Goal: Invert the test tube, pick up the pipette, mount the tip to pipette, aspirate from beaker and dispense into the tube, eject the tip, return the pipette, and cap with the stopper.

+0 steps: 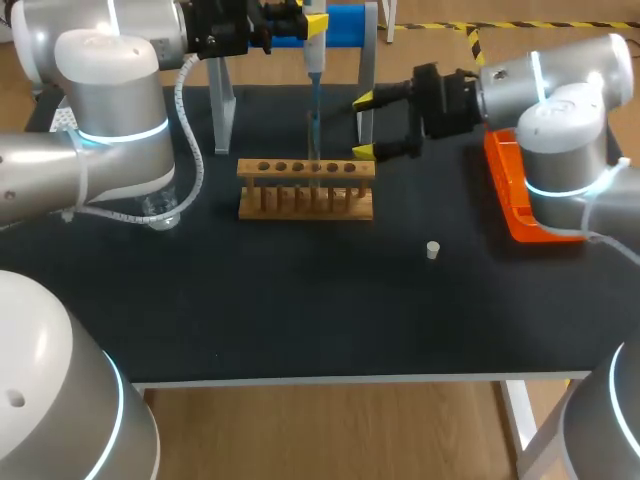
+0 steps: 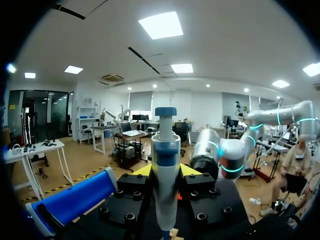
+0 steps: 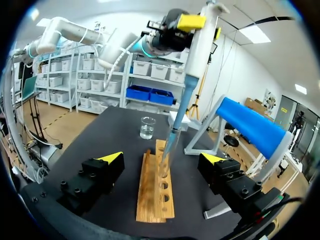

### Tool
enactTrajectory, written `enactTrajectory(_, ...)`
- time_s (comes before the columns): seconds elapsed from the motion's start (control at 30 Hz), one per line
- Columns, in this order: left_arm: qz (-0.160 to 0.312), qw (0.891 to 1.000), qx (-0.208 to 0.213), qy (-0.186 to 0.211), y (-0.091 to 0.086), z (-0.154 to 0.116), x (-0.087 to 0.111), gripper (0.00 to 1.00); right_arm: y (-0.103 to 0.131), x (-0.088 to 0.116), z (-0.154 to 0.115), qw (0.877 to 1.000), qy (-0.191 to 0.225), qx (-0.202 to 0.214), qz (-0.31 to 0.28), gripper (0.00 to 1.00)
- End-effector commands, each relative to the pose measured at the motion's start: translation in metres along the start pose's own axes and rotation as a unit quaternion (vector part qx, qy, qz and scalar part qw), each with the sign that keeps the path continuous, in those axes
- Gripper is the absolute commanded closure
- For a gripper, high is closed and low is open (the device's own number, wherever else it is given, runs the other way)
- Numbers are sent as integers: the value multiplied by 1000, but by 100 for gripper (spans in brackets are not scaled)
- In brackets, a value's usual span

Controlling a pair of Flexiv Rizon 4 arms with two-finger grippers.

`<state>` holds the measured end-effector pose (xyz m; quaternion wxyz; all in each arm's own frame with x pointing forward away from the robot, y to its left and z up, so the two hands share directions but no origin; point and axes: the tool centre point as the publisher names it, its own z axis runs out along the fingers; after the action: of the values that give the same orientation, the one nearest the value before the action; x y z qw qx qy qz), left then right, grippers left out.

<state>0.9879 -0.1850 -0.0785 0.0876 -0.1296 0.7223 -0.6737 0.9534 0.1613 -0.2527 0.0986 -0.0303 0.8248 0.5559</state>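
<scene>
My left gripper (image 1: 312,28) is shut on the white and blue pipette (image 1: 314,60), held upright above the wooden rack (image 1: 305,190). In the left wrist view the pipette (image 2: 166,170) stands clamped between both yellow tips. Its blue tip (image 1: 314,120) reaches down into the test tube (image 1: 312,150) standing in the rack. My right gripper (image 1: 364,126) is open, level with the rack's right end and just behind it. In the right wrist view the rack (image 3: 155,192) lies between the wide-apart fingers of the right gripper (image 3: 162,159), untouched. The white stopper (image 1: 432,250) lies on the mat in front, to the right.
A glass beaker (image 1: 160,212) stands left of the rack, partly hidden by my left arm; the beaker (image 3: 147,127) shows beyond the rack's far end. The blue-topped pipette stand (image 1: 345,25) is at the back. An orange tip box (image 1: 508,190) sits at the right under my right arm.
</scene>
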Motion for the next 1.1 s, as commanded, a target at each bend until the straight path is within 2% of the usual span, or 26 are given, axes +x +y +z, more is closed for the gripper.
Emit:
enactTrajectory(0.03,1,1000,2,-2,1,1,1,100,9,7,-31,1000,-5,-1,0,0)
enactTrajectory(0.37,1,1000,2,-2,1,1,1,100,49,-1,-71,1000,-11,-2,4,0)
enactTrajectory(0.4,1,1000,2,-2,1,1,1,100,54,-2,-74,1000,-11,-3,4,10)
enactTrajectory(0.47,1,1000,2,-2,1,1,1,100,63,-4,-81,1000,-14,-8,6,47)
enactTrajectory(0.57,1,1000,2,-2,1,1,1,100,77,-7,-89,1000,-18,-10,3,79)
enactTrajectory(0.6,1,1000,2,-2,1,1,1,100,82,-8,-92,1000,-20,-11,3,87)
enactTrajectory(0.7,1,1000,2,-2,1,1,1,100,94,-13,-99,999,-27,-11,14,100)
enactTrajectory(1.1,1,1000,2,-2,1,1,1,100,144,-32,-120,997,-52,-31,37,100)
